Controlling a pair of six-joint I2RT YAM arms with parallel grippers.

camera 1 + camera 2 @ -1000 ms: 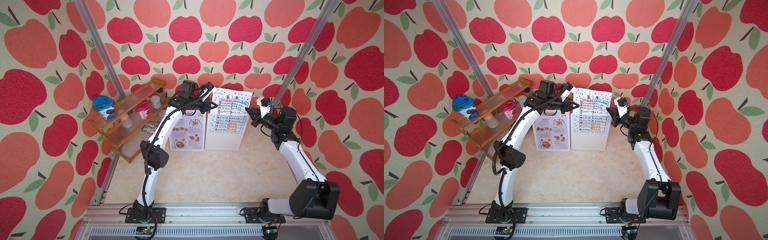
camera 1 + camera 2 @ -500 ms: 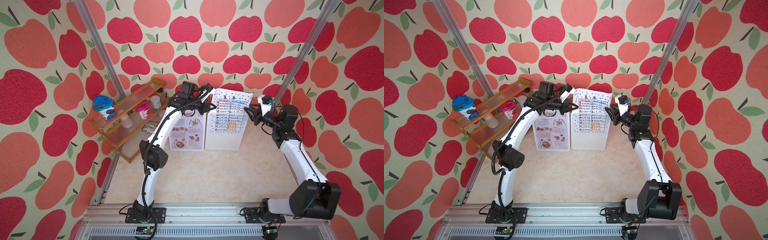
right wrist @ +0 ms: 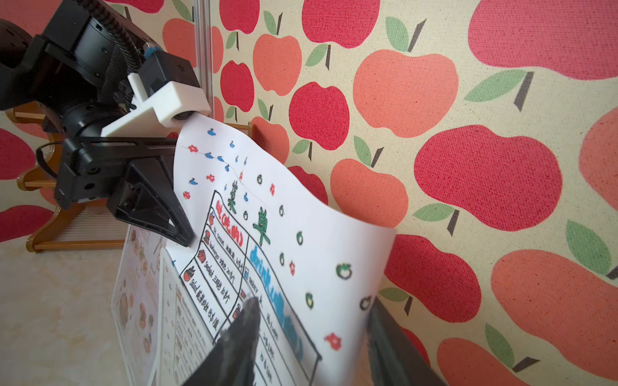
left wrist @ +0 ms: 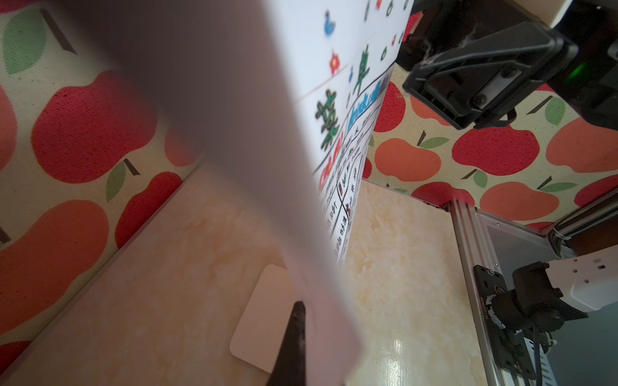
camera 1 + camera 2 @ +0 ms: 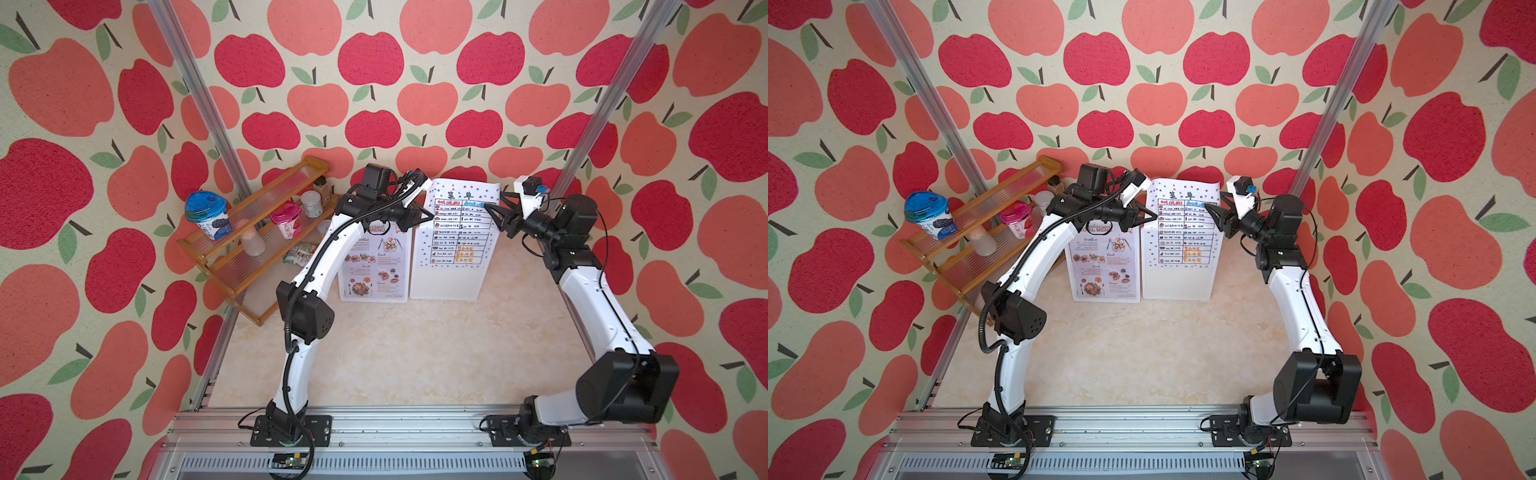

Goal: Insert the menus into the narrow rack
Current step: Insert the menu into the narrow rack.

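Note:
The menu with the black-lined table point(image 5: 461, 216) stands upright with its lower part in the clear narrow rack point(image 5: 446, 286). Its top sticks out and bends, as the right wrist view shows point(image 3: 284, 240). My left gripper point(image 5: 428, 214) is shut on that sheet's left edge. In the left wrist view only one dark finger point(image 4: 294, 341) shows beside the blurred paper. My right gripper point(image 5: 494, 201) is open, and the sheet's right edge lies loose between its fingers point(image 3: 240, 334). The photo menu point(image 5: 376, 266) stands in a clear holder just to the left.
A wooden stepped shelf point(image 5: 257, 232) at the back left carries a blue-lidded cup point(image 5: 206, 214), a pink cup point(image 5: 286, 218) and small jars. The apple-patterned back wall stands close behind the rack. Metal frame posts point(image 5: 598, 108) flank the table.
My right gripper's jaws have opened and let go of the table menu's right edge. The left gripper stays shut on the left edge and has hardly moved.

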